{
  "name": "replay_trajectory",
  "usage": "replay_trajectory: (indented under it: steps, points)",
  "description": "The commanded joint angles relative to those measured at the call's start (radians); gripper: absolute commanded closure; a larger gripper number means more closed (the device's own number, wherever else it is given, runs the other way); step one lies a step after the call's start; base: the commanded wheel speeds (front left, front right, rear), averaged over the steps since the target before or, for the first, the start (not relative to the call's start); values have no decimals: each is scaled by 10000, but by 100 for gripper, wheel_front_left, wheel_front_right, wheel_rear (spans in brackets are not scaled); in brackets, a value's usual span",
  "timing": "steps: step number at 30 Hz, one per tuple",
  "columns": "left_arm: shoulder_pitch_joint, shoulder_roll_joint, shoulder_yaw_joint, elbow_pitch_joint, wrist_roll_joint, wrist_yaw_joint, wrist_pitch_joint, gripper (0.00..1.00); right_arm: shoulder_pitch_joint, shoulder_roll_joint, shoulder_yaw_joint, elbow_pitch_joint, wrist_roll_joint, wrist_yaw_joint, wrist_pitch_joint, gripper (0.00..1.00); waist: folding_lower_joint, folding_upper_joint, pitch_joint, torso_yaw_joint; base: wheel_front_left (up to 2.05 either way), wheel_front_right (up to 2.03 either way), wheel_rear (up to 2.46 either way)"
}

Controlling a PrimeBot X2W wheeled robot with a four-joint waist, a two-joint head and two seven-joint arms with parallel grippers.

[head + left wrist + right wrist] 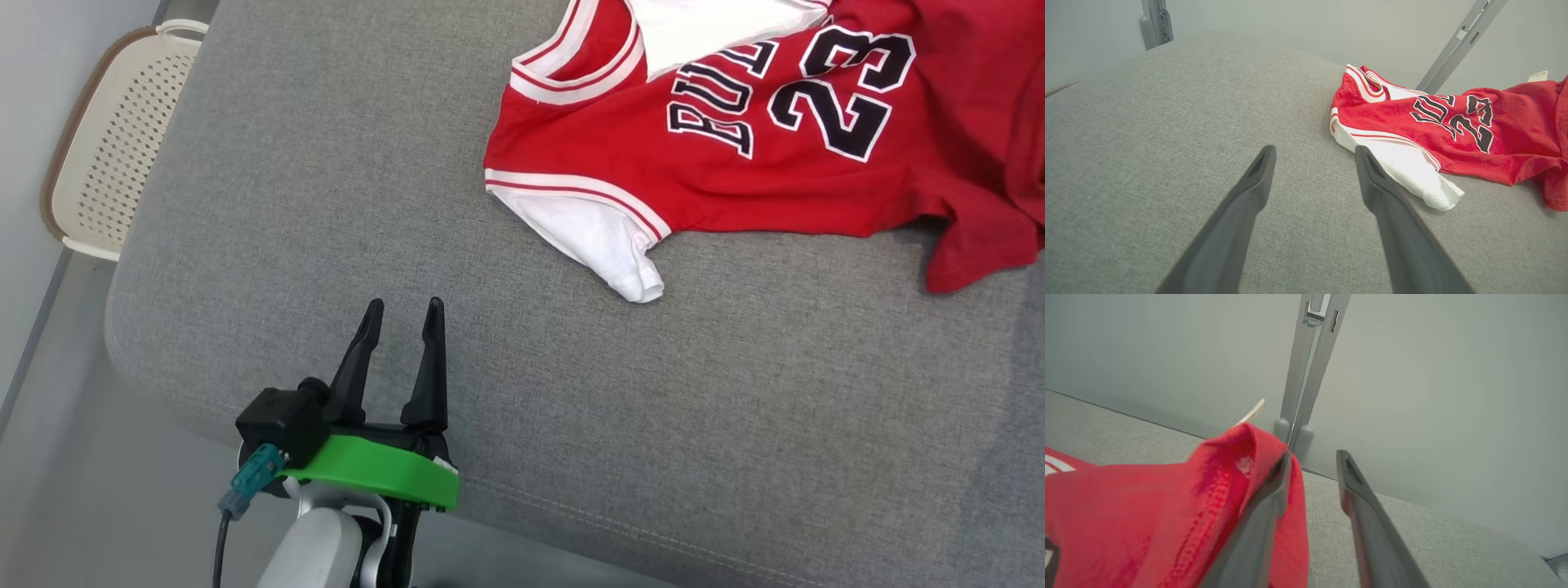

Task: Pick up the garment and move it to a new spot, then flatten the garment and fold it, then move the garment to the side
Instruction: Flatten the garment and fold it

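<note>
**Right jaws parted at jersey's edge, left jaws wide and empty**

My right jaws stand partly open. The two dark fingers (1363,514) are apart, and bare grey cushion (1412,539) shows between them. A fold of the red garment (1147,518) drapes over the finger on the left of the right wrist view and hangs down both its sides. The other finger touches nothing, so the cloth is not clamped. A white label (1253,412) sticks up from the fold just beyond that fingertip, and a grey metal post (1306,367) rises against the wall ahead.

My left jaws are spread wide and hold nothing. They point across the cushion from near its front edge, above a green wrist band (384,474) and a pale forearm (314,551). The garment, a number 23 jersey with white trim, lies rumpled on the cushion ahead and to the right of the left jaws, well apart from them, its white sleeve (604,245) nearest. A white perforated basket (114,139) sits off the cushion, ahead and to the left.
</note>
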Motion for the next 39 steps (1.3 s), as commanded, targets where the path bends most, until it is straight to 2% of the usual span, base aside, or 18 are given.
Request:
replay_trajectory:
  steps: [1,7,9,13,15,18,22,23,25,31,32,39]
  points:
    - [-148,6,-19,-22,90,-53,-26,0,-184,-81,-69,-58,-236,-14,-2,0,-1,-1,237,121,0,0,0]
    - [-242,-18,-39,45,122,-55,-26,0,-363,-27,-505,-427,-1319,-15,-163,0,-1,-1,165,-240,0,0,0]
    - [-228,-17,-4,58,132,-56,-26,0,-303,231,-599,-478,-1296,-15,-346,0,-1,-1,99,-470,0,0,0]
    - [-170,-18,59,112,151,-67,-26,0,56,879,-690,-603,-537,-15,-674,0,-1,-1,-113,-1061,0,0,0]
    - [-136,-21,54,138,184,-87,-26,0,399,1205,-604,-832,55,-15,-733,0,-1,-1,-237,-1339,0,0,0]
    - [-72,-10,39,162,233,-69,-26,0,1355,1569,-373,-1913,1166,-15,-737,0,-1,-1,-425,-1698,0,0,0]
    - [104,-5,-85,199,281,-59,-19,0,3313,1867,-136,-3194,3196,-15,-734,0,-1,-1,-682,-2012,0,0,0]
    - [104,-5,-85,199,281,-59,-19,0,3313,1867,-136,-3194,3196,-15,-734,0,-1,-1,-682,-2012,0,0,0]
    - [180,-2,-165,205,283,-55,10,0,4227,1983,23,-3708,4292,-13,-623,0,-1,-1,-785,-2132,0,0,0]
    - [338,-4,-326,197,225,2,112,0,6360,2083,576,-5338,7145,-11,1147,0,-1,-1,-869,-2314,0,0,0]
    - [343,14,-351,200,243,18,120,0,6706,2160,699,-5657,7830,-8,1810,0,-1,-1,-871,-2286,0,0,0]
    - [405,7,-512,250,184,22,156,0,7368,2587,395,-6151,9930,-8,3494,0,-1,-1,-978,-1856,0,0,0]
